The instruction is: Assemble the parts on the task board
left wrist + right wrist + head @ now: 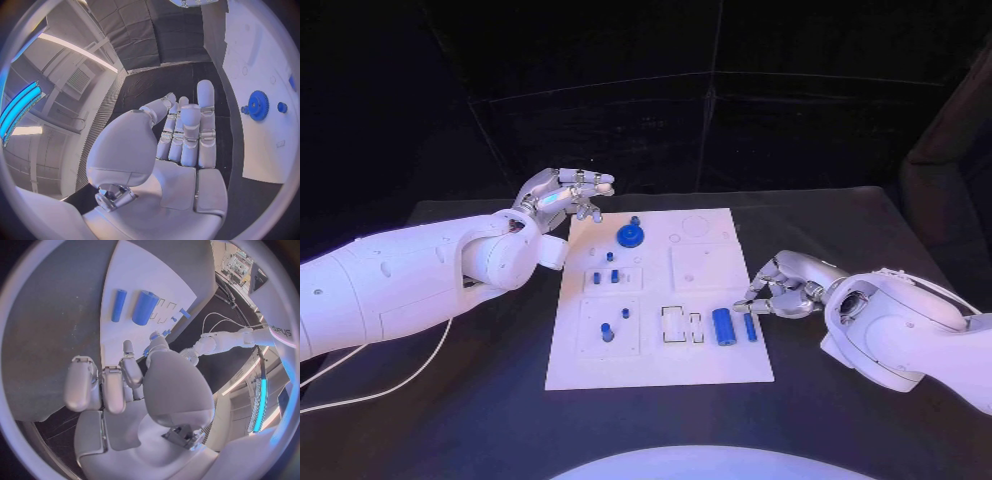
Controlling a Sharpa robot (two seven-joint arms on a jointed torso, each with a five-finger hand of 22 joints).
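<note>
Robot hands both empty: left robot hand extended, right robot hand loosely curled beside thin blue cylinder on white task board; I should align fingers along it.

**Hidden and Unclear**

The small blue parts below the blue gear are too tiny to tell apart. In the left wrist view the task board is cut off by the circle's rim — beside the gear. The right robot hand shows its own fingertips — but contact with the board cannot be told.
</note>
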